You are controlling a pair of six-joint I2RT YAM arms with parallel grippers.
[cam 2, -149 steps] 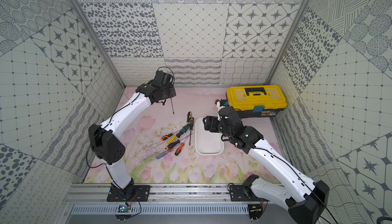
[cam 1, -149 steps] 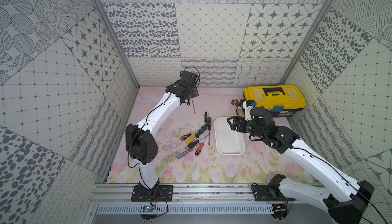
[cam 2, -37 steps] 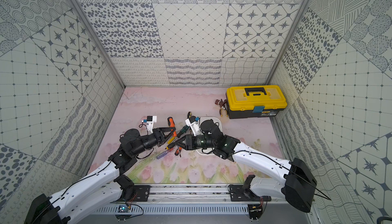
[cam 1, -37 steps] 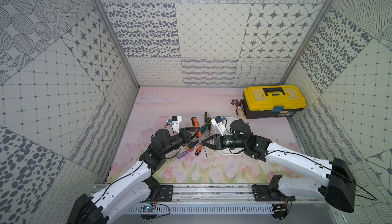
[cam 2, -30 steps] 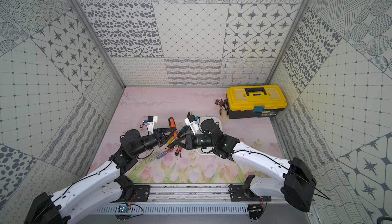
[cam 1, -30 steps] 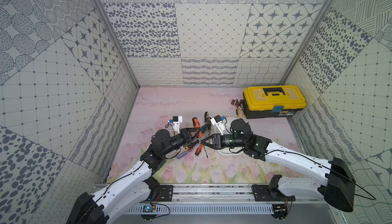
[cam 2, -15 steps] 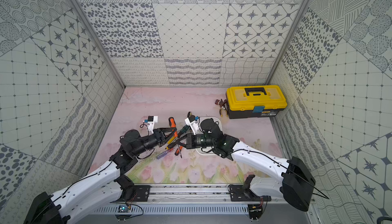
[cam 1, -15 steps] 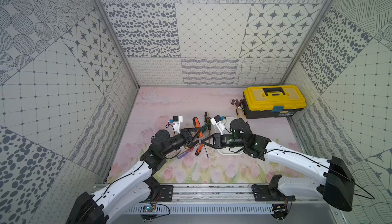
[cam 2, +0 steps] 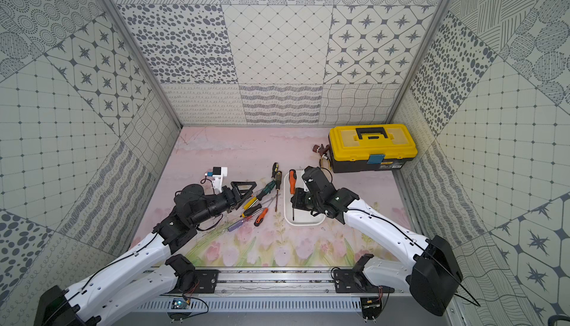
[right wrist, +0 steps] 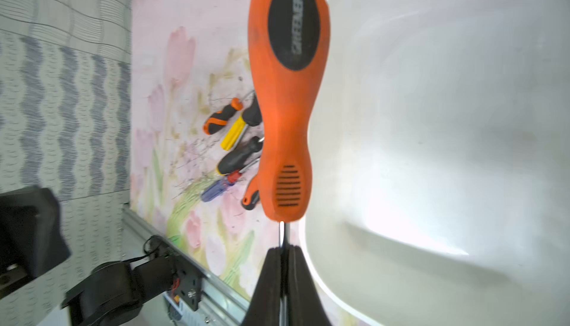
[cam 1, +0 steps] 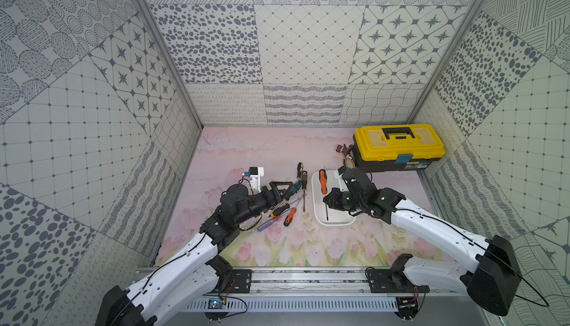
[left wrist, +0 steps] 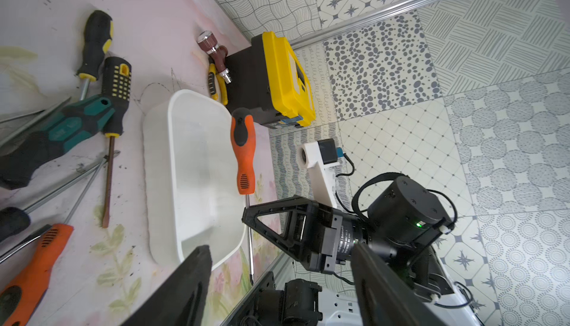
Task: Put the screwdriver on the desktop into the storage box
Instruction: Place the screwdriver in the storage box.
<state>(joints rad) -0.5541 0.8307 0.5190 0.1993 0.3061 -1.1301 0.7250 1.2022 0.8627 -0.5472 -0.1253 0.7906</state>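
Orange-handled screwdriver (cam 1: 322, 181) | pinched by its shaft in the right gripper (right wrist: 283, 252), jaws tight, hanging lengthwise over the white storage box (cam 1: 336, 220) | left gripper (cam 2: 248, 191) wide and empty beside the loose screwdrivers (cam 1: 288, 213) | best: centre it inside the rim, lower it level, then release.

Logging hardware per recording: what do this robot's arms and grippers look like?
The left arm and right arm share smooth white shells, black cylindrical joint housings and thin black external cables. The left gripper and right gripper are matte black, with triangular open-frame fingers. A white bracket carries each wrist's small camera.
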